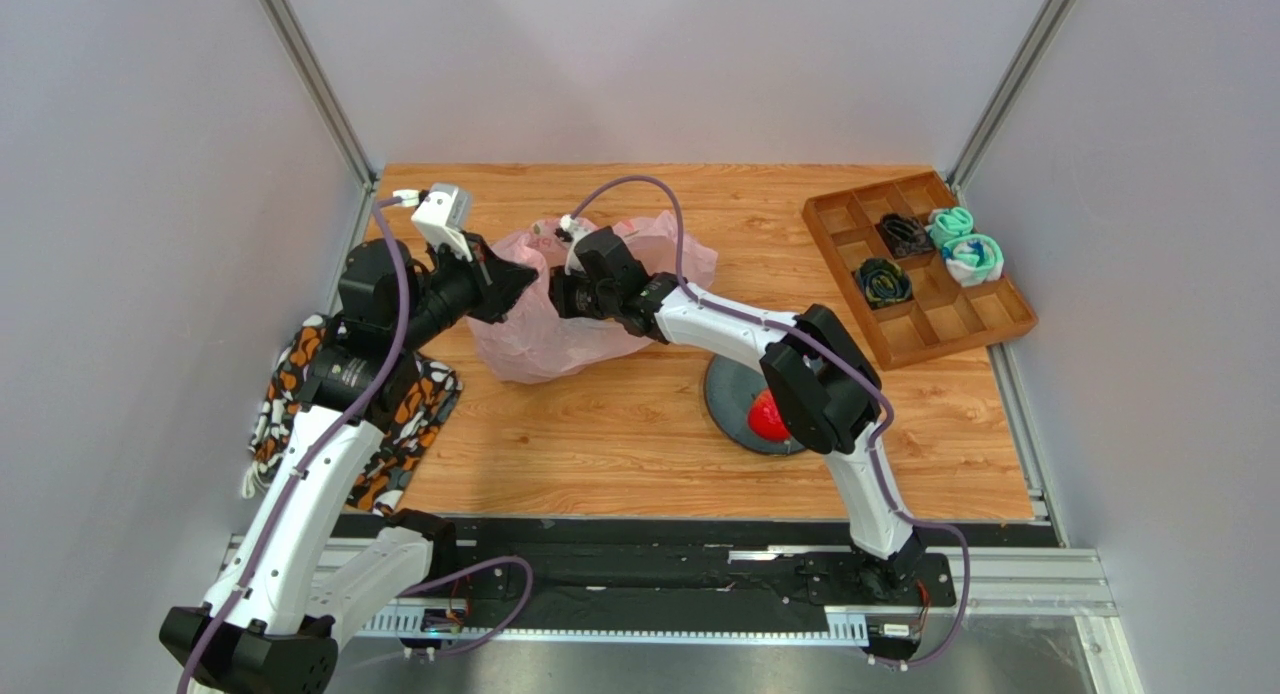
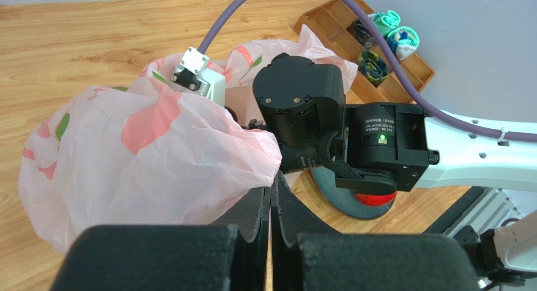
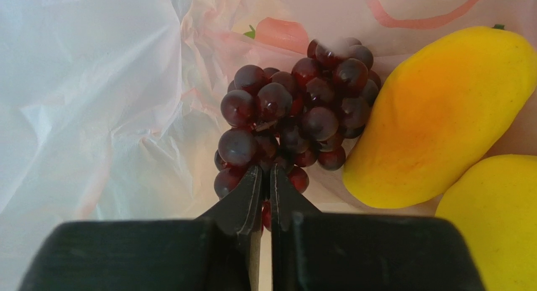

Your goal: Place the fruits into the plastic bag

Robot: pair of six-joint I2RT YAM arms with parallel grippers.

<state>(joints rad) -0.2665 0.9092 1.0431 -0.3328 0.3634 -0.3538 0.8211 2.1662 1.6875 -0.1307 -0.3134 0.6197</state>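
Wood-grain boards are forming the table [image 1: 601, 439], and plain grey walls [image 1: 135, 199] are closing it in on three sides; a brown compartment tray [image 1: 962, 345] is sitting at the far right corner, holding teal and black coiled bundles [image 1: 974, 255] in separate cells; an orange-black patterned cloth [image 1: 293, 372] is lying at the left edge under the left arm. A dark round plate [image 1: 736, 409] is resting near the middle right with the red apple [image 1: 768, 417] on it, and the right arm [image 1: 751, 334] is crossing over both, hiding part of them from above. The plastic bag [image 1: 526, 342], crinkly pink with peach and leaf prints, is standing on the table between the two wrists; the left tool [image 2: 271, 189] is pinching its near rim with fingers pressed together. The right tool [image 3: 265, 174] is reaching inside the bag, its fingers nearly closed on the lower end of the glossy dark purple grapes [image 3: 296, 108]; just beside the bunch an orange-yellow oval fruit [image 3: 447, 115] and a second yellow fruit [image 3: 491, 222] are lying inside the bag.
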